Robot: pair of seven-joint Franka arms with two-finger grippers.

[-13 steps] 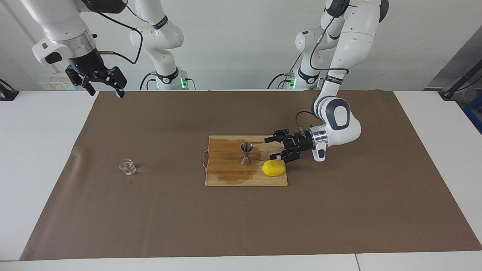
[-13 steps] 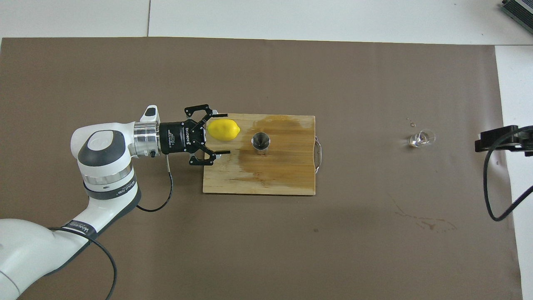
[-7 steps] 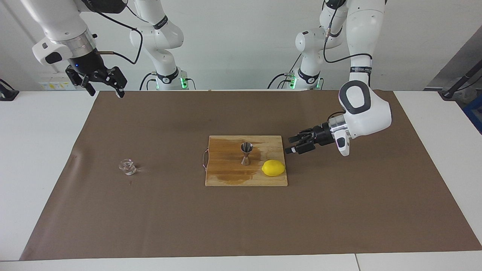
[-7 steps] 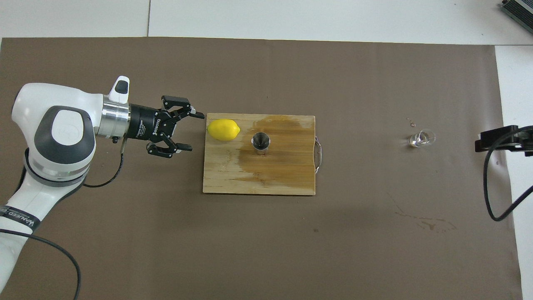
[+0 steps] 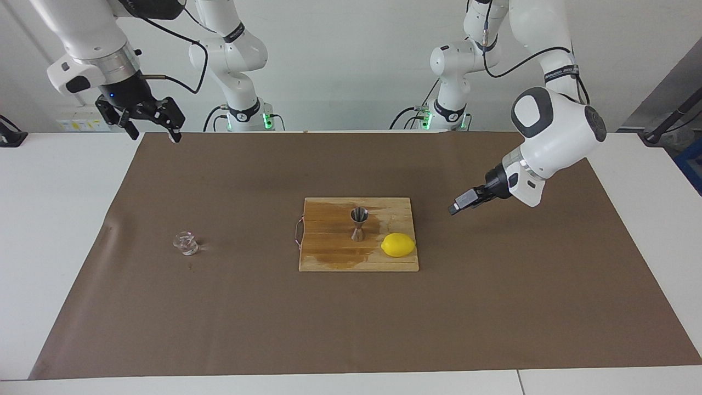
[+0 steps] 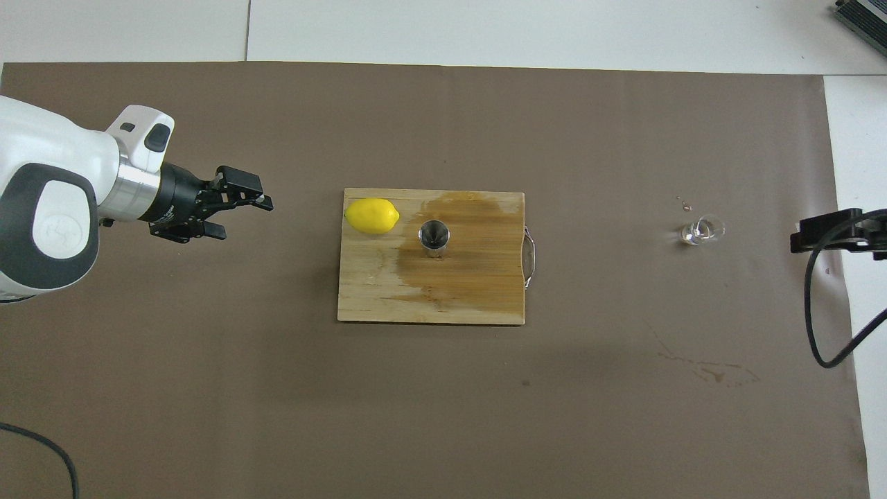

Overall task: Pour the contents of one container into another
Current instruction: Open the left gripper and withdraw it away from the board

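The small clear glass vessel (image 5: 185, 243) stands on the brown mat toward the right arm's end; it also shows in the overhead view (image 6: 701, 230). The steel hourglass jigger (image 5: 358, 224) stands upright on the wooden board (image 5: 329, 260), seen from above as a round rim (image 6: 434, 237). My left gripper (image 5: 458, 207) is open and empty, raised over the mat beside the board at the left arm's end (image 6: 244, 216). My right gripper (image 5: 154, 130) is open and empty, held high over the mat's edge at the right arm's end, well apart from the glass vessel.
A yellow lemon (image 5: 398, 244) lies on the board's corner toward the left arm's end (image 6: 372, 215). The board (image 6: 429, 305) has a dark wet patch around the jigger. Faint spill marks (image 6: 707, 371) stain the mat nearer to the robots than the glass vessel.
My left gripper has drawn back from beside the lemon toward the left arm's end and risen, still empty. The lemon, jigger and glass vessel stay put. The right arm waits unmoved.
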